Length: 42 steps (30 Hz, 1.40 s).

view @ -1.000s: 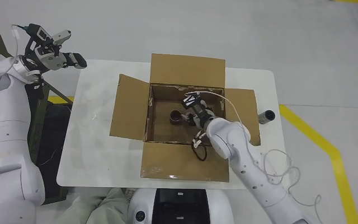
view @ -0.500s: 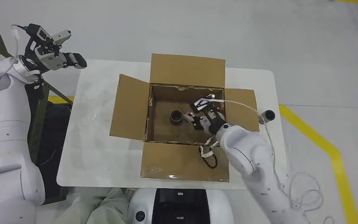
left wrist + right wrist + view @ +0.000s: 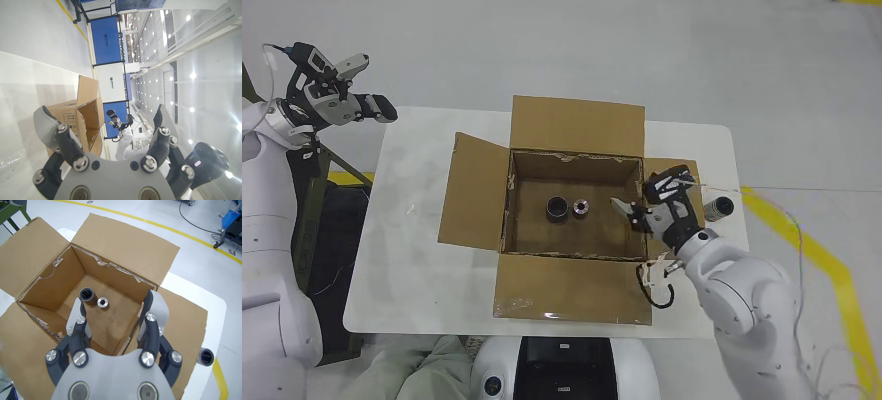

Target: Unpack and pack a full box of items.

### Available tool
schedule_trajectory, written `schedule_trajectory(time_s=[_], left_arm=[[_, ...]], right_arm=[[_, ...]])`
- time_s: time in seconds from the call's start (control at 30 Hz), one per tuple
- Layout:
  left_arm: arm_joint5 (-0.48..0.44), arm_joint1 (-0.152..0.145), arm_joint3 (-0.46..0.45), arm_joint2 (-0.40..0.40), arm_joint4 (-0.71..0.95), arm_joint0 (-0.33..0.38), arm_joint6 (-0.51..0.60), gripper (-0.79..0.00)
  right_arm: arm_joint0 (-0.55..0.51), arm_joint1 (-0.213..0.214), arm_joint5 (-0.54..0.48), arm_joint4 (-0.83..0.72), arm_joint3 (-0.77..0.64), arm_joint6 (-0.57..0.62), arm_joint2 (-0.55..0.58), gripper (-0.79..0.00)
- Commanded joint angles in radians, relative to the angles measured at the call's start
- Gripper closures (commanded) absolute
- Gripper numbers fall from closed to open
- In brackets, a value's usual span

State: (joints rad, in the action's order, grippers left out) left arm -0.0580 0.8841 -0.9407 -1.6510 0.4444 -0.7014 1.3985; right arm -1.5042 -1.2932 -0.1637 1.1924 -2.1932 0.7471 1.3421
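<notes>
An open cardboard box (image 3: 477, 195) (image 3: 132, 247) stands mid-table with its flaps spread. On its floor lie a dark cylinder (image 3: 556, 208) (image 3: 87, 295) and a small silver ring part (image 3: 580, 208) (image 3: 102, 302), side by side. My right gripper (image 3: 639, 212) (image 3: 113, 303) hovers open and empty above the box's right inner edge. A second dark cylinder (image 3: 718, 207) (image 3: 205, 356) rests on the table just past the right flap. My left gripper (image 3: 354, 88) (image 3: 102, 117) is held open and empty off the table's far left corner, well away from the box (image 3: 75, 121).
The white table (image 3: 412, 260) has bare surface left of the box. A green frame (image 3: 327, 165) stands beside the table's left side. A yellow floor line (image 3: 802, 245) runs to the right.
My right gripper has drawn back out of the box, from over the silver ring part toward the right flap. The ring part now lies uncovered beside the cylinder. The left arm has kept still.
</notes>
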Motion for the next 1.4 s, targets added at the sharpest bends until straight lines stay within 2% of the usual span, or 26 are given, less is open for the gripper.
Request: schedule_trajectory(time_s=[0.0,0.6,0.87,1.37], left_arm=[[0.0,0.0,0.0,0.0,0.0,0.0,0.0,-0.785],[0.0,0.0,0.0,0.0,0.0,0.0,0.0,-0.785],[0.0,0.0,0.0,0.0,0.0,0.0,0.0,-0.785],[0.0,0.0,0.0,0.0,0.0,0.0,0.0,-0.785]], right_arm=[[-0.017,0.003,-0.004,-0.021,-0.008,-0.011,0.036,-0.616],[-0.095,0.025,0.012,-0.136,0.023,-0.086,0.28,-0.625],[-0.097,0.032,0.036,-0.132,0.107,-0.099,0.343,-0.653],[-0.043,0.044,0.093,-0.116,0.328,-0.116,0.404,-0.613]])
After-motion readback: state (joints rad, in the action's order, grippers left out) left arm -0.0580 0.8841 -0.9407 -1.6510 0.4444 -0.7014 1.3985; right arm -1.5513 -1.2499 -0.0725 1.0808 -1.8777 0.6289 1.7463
